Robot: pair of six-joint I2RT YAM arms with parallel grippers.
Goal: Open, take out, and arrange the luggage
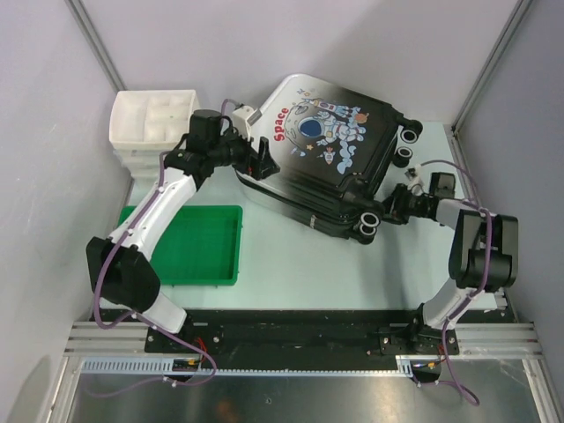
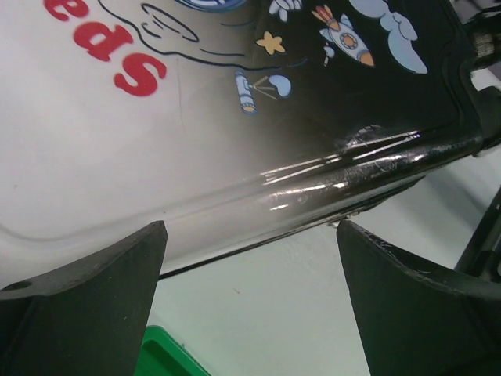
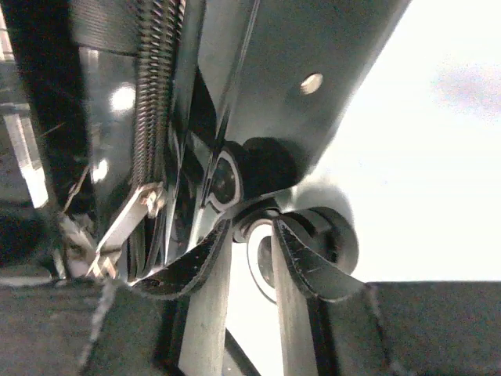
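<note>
white-to-black luggage (image 1: 322, 157), astronaut cartoon, lying flat

The left end effector (image 2: 250, 235), fingers spread wide, faces the glossy lower edge of the luggage (image 2: 196, 157) above the pale worktop (image 2: 258, 313), with a green tray (image 2: 168, 356) corner below.
</note>
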